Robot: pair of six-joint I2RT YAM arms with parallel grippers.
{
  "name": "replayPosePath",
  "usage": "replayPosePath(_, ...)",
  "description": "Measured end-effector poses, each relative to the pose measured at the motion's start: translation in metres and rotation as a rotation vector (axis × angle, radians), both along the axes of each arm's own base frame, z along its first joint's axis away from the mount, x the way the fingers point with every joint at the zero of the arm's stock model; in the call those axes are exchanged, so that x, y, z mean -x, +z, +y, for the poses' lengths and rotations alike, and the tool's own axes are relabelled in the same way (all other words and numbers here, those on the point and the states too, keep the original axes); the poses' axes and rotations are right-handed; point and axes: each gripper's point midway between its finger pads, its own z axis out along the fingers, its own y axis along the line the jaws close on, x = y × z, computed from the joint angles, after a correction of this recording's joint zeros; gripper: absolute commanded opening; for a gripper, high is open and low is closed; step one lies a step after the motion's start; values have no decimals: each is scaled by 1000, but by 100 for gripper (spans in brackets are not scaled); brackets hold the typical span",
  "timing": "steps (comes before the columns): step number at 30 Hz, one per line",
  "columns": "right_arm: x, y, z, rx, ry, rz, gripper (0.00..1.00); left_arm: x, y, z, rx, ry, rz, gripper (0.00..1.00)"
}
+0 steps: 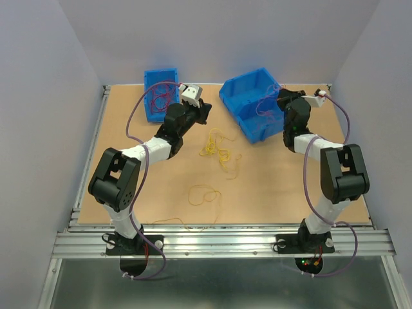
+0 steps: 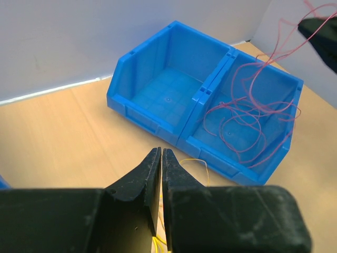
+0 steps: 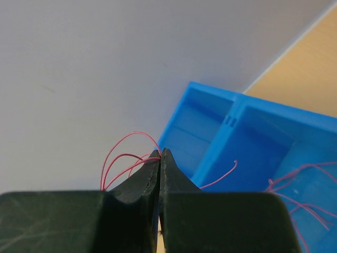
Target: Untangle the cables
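My right gripper (image 3: pixel 160 151) is shut on dark red cables (image 3: pixel 126 153), which loop out to the left of its tips. It hovers over the double blue bin (image 1: pixel 254 119). More red cables (image 2: pixel 247 113) lie in the bin's right compartment, and strands rise from there toward the right gripper (image 1: pixel 281 96). My left gripper (image 2: pixel 161 150) is held above the table in front of that bin, its jaws closed to a thin slit. Yellow cables (image 2: pixel 196 161) show beside and beneath its fingers. A yellow tangle (image 1: pixel 217 149) lies just below the left gripper (image 1: pixel 206 114).
A smaller blue bin (image 1: pixel 149 114) at the back left holds more red cables (image 1: pixel 162 100). A loose orange loop (image 1: pixel 203 195) lies mid-table and a thin strand (image 1: pixel 174 222) near the front edge. White walls surround the table.
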Motion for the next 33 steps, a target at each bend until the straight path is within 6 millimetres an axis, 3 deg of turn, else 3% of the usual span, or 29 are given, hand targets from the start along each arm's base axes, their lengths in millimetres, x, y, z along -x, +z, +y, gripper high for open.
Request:
replayPosePath(4,-4,-32,-5,-12,-33,86,1,0,1,0,2,-1,-4,17)
replayPosePath(13,7,-77,-17,115,-143,284,6,0,1,0,3,-2,-4,17)
replayPosePath(16,6,-80,-12,188,-151,343,6,0,1,-1,2,-5,-5,17)
replayPosePath(22,-20,-61,5,318,-103,413,13,0,1,-1,2,-5,-5,17)
replayPosePath(31,1,-102,10,571,-6,620,14,1,-2,0,-2,-5,1,17)
replayPosePath(33,2,-113,10,617,18,658,28,2,-5,0,-4,-5,5,17)
